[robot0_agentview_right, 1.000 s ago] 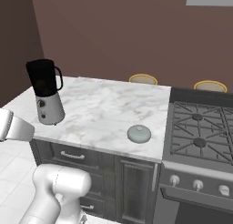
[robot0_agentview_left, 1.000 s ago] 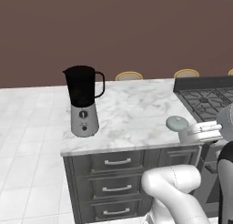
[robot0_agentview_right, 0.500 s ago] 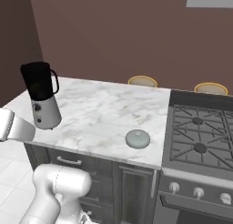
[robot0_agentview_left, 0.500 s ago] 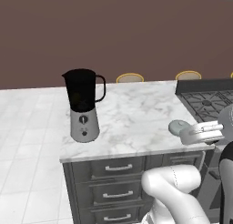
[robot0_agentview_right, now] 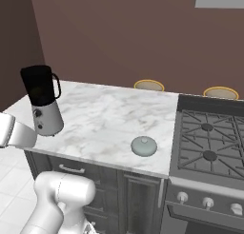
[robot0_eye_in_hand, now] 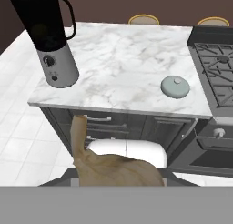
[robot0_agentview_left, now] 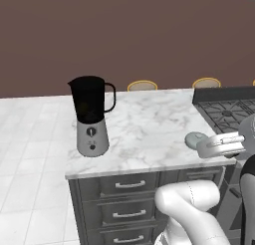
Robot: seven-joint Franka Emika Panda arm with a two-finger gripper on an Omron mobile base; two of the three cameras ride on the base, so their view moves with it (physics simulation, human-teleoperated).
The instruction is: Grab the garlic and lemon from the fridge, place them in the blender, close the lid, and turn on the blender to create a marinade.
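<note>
A lumpy brownish-tan garlic [robot0_eye_in_hand: 113, 170] with a stubby stem sits at the bottom of the hand view, with my gripper shut on it; the bulb hides the fingertips. It hangs in front of the island, above counter height. The blender [robot0_agentview_left: 92, 122] [robot0_agentview_right: 42, 102] [robot0_eye_in_hand: 50, 36], a dark jar on a silver base, stands uncovered at the left end of the marble counter [robot0_eye_in_hand: 127, 59]. The pale grey-green lid [robot0_agentview_left: 195, 138] [robot0_agentview_right: 144, 146] [robot0_eye_in_hand: 175, 87] lies on the counter near the stove. The lemon and the fridge are out of view.
A gas stove [robot0_agentview_right: 209, 142] adjoins the counter on the right, with knobs along its front. Dark drawers [robot0_agentview_left: 129, 184] run below the counter. Two round stool seats [robot0_agentview_right: 148, 85] stand behind the island. White tiled floor lies to the left.
The whole scene has slid slightly down in both base views, so the base has driven a little closer to the island. The grip on the garlic is unchanged.
</note>
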